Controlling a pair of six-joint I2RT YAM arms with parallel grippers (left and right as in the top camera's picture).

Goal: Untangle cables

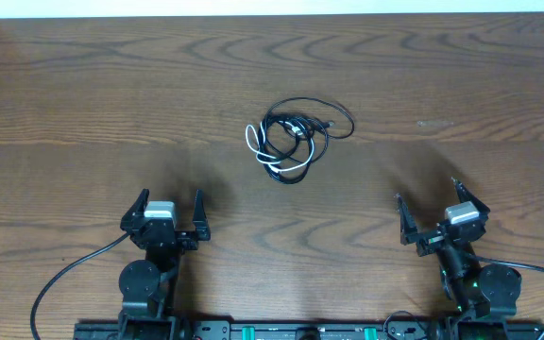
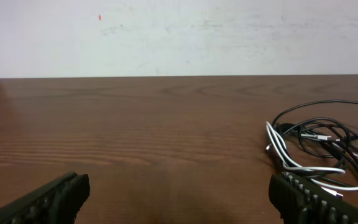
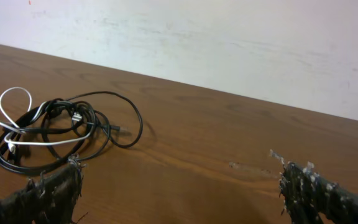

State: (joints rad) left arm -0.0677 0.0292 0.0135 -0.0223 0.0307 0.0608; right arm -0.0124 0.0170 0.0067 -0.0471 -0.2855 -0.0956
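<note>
At the near edge of the wooden table (image 1: pixel 83 94), the left gripper (image 1: pixel 170 201) and the right gripper (image 1: pixel 429 194) are held well above the wood, each with its jaws standing wide apart and gripping nothing, both well apart from the cords. Farther out, near the middle of the table, the black cable (image 1: pixel 274 121) is lying in loose overlapping coils, with the shorter white cable (image 1: pixel 253 146) looping through its left side in one tangled heap. Beyond that, bare wood is running to a pale wall (image 2: pixel 229 31).
</note>
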